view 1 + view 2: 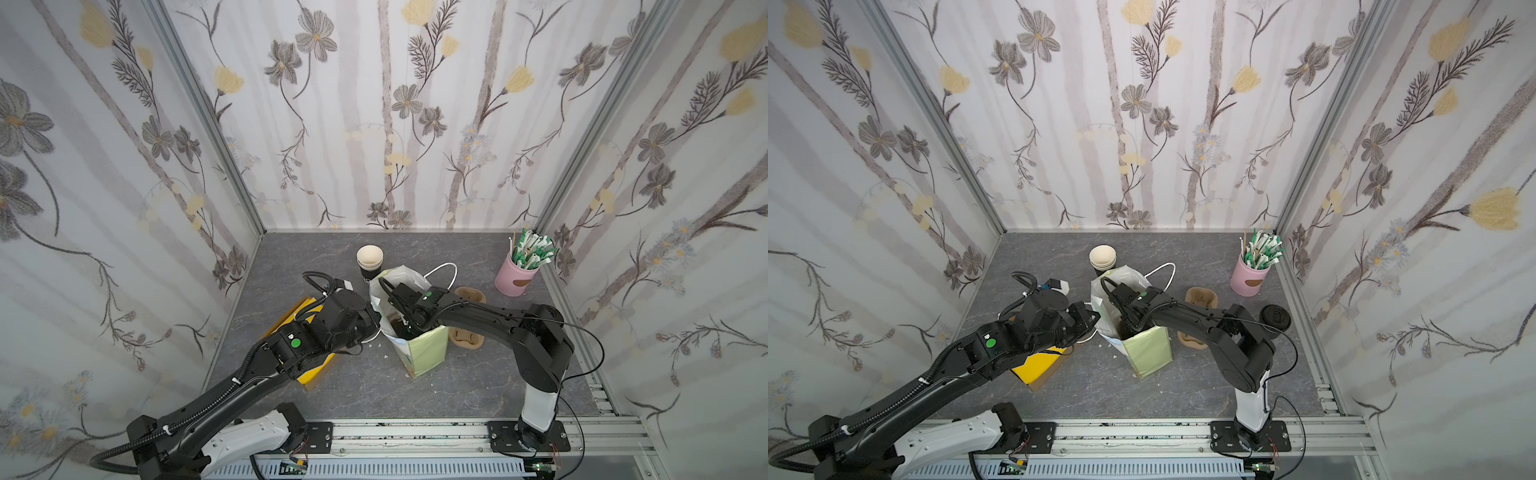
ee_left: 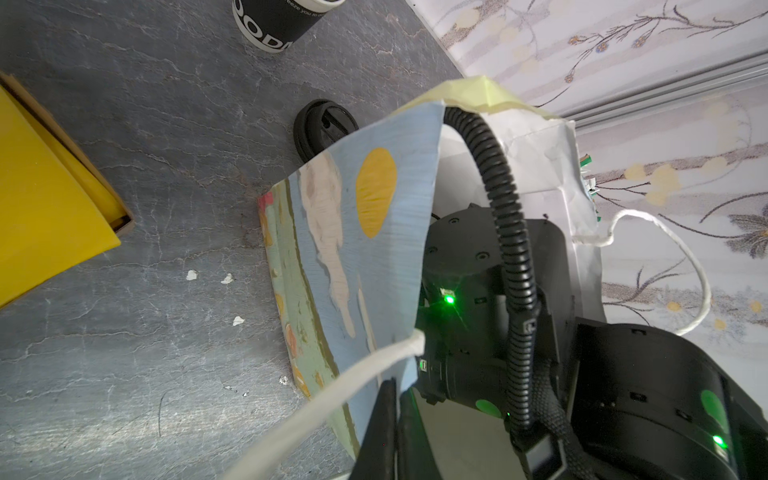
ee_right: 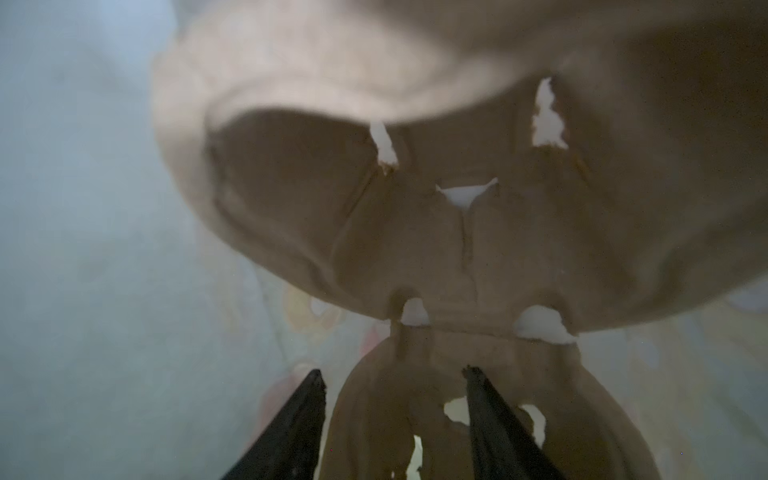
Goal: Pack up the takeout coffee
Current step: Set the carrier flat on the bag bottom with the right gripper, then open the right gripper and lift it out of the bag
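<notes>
Right gripper (image 3: 392,370) is hanging parted inside the paper bag (image 1: 428,349), clamping nothing. Takeout coffee (image 1: 1276,318) is standing lidded by the right arm's elbow (image 1: 1250,361), probably light and crushable; I'm thinking gentle mid-wall grip.

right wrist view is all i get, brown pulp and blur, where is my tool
Observer: Your right tool is down inside the upright paper bag at mid-table, as both top views show.
Operator: is anything holding the bag
Observer: Yes, the left tool is shut on its rim, on the side away from your arm.
Operator: where are the cups
Observer: A stack of lidless cups stands beyond the bag, toward the back wall.
</notes>
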You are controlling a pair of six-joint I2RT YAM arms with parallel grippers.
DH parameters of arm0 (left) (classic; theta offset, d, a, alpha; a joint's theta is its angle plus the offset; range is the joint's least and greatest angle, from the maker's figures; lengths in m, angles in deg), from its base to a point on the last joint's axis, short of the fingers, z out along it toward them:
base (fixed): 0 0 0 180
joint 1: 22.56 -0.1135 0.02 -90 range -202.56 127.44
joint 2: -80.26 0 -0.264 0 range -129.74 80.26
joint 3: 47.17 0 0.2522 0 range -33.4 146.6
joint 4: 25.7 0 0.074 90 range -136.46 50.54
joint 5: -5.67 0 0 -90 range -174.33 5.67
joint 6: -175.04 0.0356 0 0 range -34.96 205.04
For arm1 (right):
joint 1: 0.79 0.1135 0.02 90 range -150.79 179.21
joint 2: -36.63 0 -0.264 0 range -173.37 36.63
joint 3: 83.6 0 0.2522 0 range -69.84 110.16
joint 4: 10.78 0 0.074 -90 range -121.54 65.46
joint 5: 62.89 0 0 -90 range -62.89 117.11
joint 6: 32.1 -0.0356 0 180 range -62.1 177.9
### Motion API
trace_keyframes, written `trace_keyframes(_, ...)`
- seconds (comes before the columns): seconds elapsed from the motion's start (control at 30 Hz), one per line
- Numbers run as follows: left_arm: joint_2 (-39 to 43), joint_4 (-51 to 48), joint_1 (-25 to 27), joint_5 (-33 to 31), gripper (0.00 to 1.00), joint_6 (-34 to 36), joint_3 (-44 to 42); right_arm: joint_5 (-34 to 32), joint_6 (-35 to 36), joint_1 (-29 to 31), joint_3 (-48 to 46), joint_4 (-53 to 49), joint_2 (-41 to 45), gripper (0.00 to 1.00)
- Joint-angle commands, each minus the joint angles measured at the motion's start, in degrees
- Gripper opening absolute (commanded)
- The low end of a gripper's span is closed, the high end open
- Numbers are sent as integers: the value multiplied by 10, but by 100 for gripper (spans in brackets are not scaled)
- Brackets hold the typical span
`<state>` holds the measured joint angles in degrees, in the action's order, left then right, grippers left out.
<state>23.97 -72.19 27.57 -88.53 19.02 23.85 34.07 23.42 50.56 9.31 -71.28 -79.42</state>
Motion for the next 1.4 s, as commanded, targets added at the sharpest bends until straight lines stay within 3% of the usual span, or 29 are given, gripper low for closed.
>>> trace_keyframes(0.0,-5,8,-1,3,0,2,7,-11,-12,0,8,-4,16,58)
trace_keyframes(0.63,-27,4,0,16,0,64,22,-13,-21,1,55,-20,107,59)
trace_keyframes(1.37,-29,-7,-1,74,0,185,44,62,-21,-21,94,26,216,58)
